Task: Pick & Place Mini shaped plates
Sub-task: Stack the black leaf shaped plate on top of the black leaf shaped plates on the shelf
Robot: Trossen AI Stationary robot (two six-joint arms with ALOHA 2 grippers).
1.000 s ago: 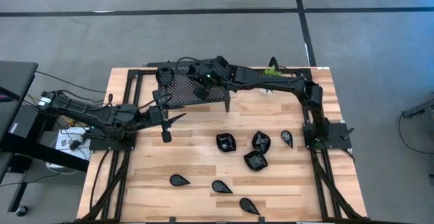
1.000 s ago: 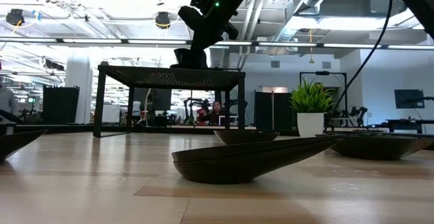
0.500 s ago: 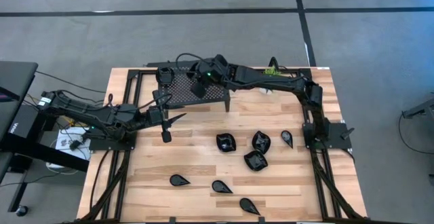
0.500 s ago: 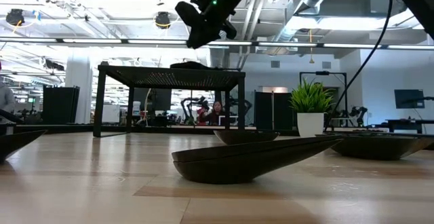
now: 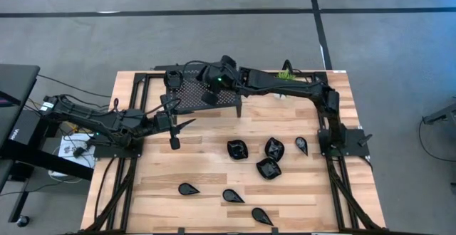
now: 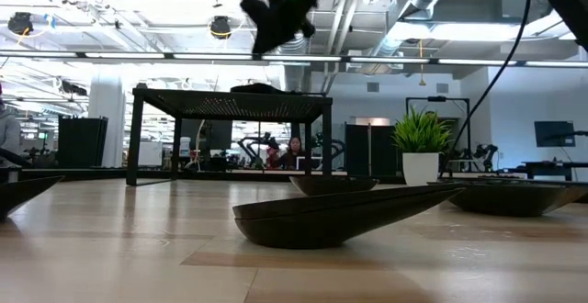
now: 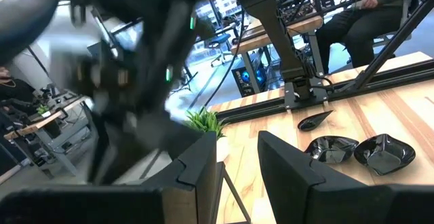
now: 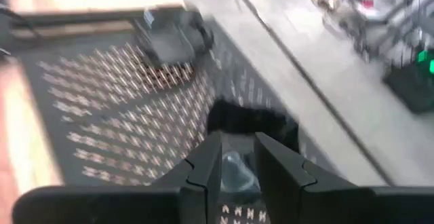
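1. Glossy black mini shaped plates [image 5: 269, 168], well apart from the right gripper [image 5: 211, 95], lie on the pale, striped wooden plank table [image 5: 214, 171].
2. The black metal stand [image 5: 192, 92] under that claw has a dotted perforated pattern.
3. A green leafy plant in a white pot [image 6: 422, 147] stands beyond it.

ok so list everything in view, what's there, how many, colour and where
plates on table: seven, glossy black, three wavy ones mid-table, one teardrop beside them, three teardrops along the near edge
plates on stand: at least two, black, on top
stand: one, black perforated metal, back of table
plant: one, green in white pot, back right
table: one, light wood
people: at least two, seated in the room behind
left claw: dark, open, left of table, waiting
right claw: dark, empty, above stand
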